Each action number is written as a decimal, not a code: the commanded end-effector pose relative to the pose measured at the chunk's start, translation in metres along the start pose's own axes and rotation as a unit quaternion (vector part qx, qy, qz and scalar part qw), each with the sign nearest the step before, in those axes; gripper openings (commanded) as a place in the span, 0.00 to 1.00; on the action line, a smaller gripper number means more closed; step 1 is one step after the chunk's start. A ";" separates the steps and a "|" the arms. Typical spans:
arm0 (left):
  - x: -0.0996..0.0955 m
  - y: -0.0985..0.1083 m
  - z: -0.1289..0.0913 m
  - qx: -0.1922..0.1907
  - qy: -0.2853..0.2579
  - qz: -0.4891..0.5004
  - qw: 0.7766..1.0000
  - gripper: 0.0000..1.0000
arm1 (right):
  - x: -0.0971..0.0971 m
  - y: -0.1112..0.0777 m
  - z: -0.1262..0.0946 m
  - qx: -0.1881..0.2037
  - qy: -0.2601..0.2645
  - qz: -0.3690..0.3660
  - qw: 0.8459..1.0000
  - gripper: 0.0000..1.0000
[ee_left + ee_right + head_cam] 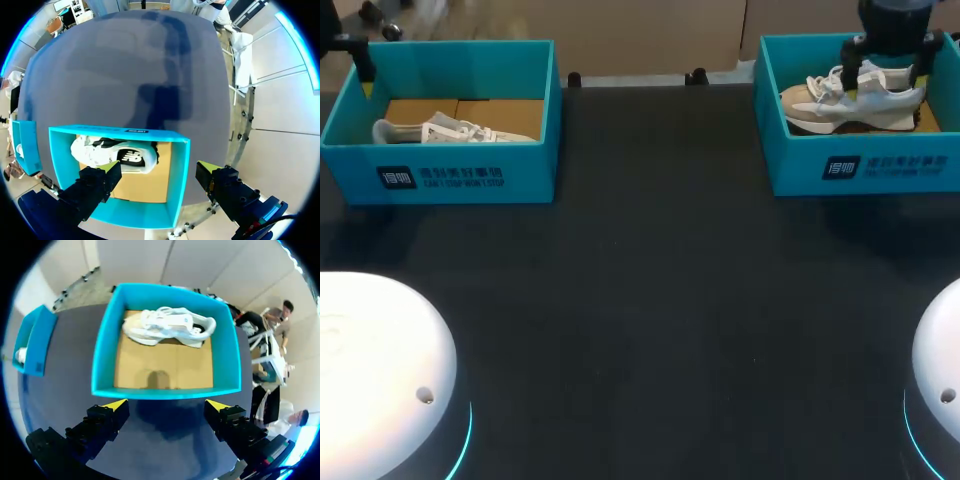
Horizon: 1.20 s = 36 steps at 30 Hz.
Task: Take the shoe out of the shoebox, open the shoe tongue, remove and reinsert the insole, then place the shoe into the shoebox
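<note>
Poised above the bench (650, 280).
My left gripper (156, 169) and right gripper (167, 402) hang spread wide; each shoebox (165, 392) holds a sneaker (167, 326).

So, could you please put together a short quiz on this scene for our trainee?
1. True or false: the right fingers are open, over the right box.
2. Where is the left shoe? A) in the left box B) on the table C) in the right box
3. How many shoes are in view altogether, counting the right shoe?
Key: 1 true; 2 A; 3 two.
</note>
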<state>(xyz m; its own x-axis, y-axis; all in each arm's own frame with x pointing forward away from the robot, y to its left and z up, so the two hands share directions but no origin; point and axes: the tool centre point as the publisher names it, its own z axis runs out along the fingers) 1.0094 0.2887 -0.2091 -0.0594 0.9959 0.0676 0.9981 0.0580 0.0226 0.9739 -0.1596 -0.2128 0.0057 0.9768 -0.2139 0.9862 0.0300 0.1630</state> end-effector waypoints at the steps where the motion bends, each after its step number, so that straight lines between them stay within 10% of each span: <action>1: 0.000 -0.002 0.000 -0.002 0.001 0.000 1.000 1.00 | 0.005 0.031 0.005 0.037 -0.005 0.000 0.999 1.00; 12: 0.000 -0.002 0.000 -0.002 0.001 0.000 1.000 1.00 | 0.005 0.031 0.005 0.037 -0.005 0.000 0.999 1.00; 24: 0.000 -0.002 0.000 -0.002 0.001 0.000 1.000 1.00 | -0.060 0.101 0.063 0.039 -0.007 0.052 0.998 1.00; 36: 0.000 -0.002 0.000 -0.002 0.001 0.000 1.000 1.00 | -0.060 0.101 0.063 0.039 -0.007 0.052 0.998 1.00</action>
<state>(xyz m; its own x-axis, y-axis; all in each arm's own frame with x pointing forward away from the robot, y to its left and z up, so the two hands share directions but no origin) 1.0093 0.2884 -0.2089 -0.0592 0.9959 0.0679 0.9981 0.0578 0.0228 1.0829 -0.2286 -0.2451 0.1093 0.9712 -0.2119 0.9899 -0.0871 0.1116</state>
